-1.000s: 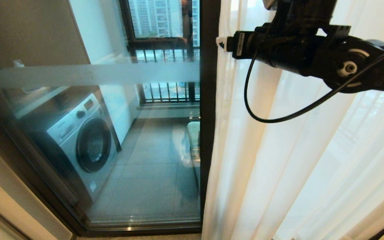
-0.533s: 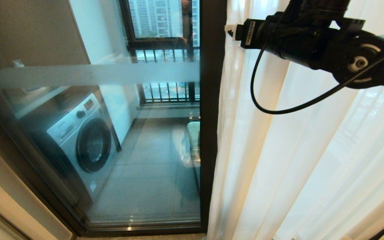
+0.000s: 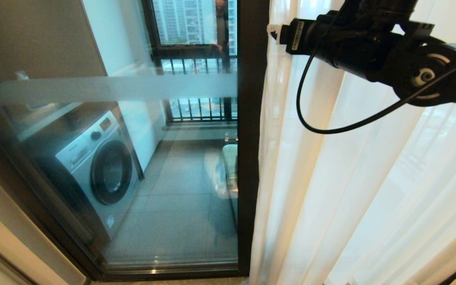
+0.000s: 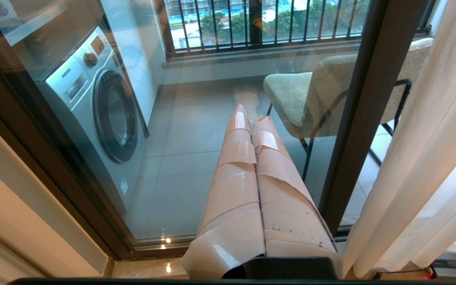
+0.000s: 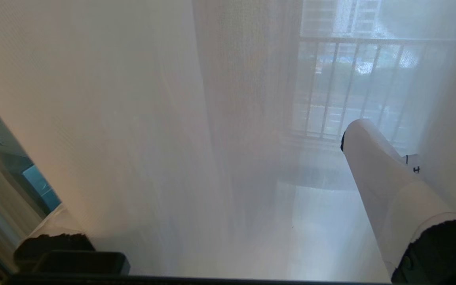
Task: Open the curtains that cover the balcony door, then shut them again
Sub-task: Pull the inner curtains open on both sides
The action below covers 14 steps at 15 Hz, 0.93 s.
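The curtains (image 3: 331, 190) hang as white sheer folds over the right half of the head view, their edge lying along the dark upright frame of the balcony door (image 3: 247, 158), so the pane to the left stands uncovered. A frosted band (image 3: 105, 89) crosses that glass. Behind it is a tiled balcony floor (image 3: 180, 198) with a silver washing machine (image 3: 101, 170) against the left wall, a padded chair (image 4: 311, 95) on black legs near the frame, and a black barred railing (image 3: 200, 107) with tower blocks beyond.

The right arm (image 3: 370, 51) reaches across the top of the head view in front of the sheer, a black cable (image 3: 303, 114) looping beneath it. In its wrist view the right gripper (image 5: 228, 190) is spread wide, with the sheer draped between its fingers; one finger (image 5: 378, 178) shows on the near side of the cloth, the other is mostly veiled. The fabric is not pinched.

The left gripper (image 4: 253, 118) points at the glass, low, its tape-wrapped fingers (image 4: 236, 158) pressed together and empty.
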Tool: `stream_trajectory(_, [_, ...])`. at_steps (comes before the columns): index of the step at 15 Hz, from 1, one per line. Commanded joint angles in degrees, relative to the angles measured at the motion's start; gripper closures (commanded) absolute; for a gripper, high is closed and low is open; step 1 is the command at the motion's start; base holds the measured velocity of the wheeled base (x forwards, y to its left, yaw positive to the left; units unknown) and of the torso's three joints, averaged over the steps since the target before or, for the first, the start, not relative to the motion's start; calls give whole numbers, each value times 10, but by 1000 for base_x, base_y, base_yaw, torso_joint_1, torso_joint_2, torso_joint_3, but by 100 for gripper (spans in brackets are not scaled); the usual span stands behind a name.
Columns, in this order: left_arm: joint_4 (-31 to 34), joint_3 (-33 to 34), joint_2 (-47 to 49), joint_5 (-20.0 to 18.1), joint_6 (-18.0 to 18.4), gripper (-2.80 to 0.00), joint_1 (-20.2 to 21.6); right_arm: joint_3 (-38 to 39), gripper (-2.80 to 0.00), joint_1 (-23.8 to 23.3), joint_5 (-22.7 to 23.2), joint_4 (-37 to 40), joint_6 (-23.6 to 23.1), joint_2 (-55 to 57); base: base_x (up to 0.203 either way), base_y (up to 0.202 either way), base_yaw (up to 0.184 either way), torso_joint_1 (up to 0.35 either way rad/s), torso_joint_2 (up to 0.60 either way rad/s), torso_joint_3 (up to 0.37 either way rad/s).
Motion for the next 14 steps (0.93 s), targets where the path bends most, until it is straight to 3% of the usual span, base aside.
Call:
stream_trajectory(1, [0,0,0,0,0,0,0,-1,-280,2,0,-1,0,-2,0,0,0,0,0,0])
stream_trajectory(3, [0,0,0,0,-1,0,0,-2,-280,6,0,-2,-2,-2,0,0,0,0,0,0])
stream_trajectory(4, [0,0,0,0,0,0,0,-1,0,7,0,-2,-2,-2,0,0,0,0,0,0])
stream_trajectory(14, [0,0,0,0,0,0,0,43,0,7,-2,-41,-12,-58,0,0,0,0,0,0])
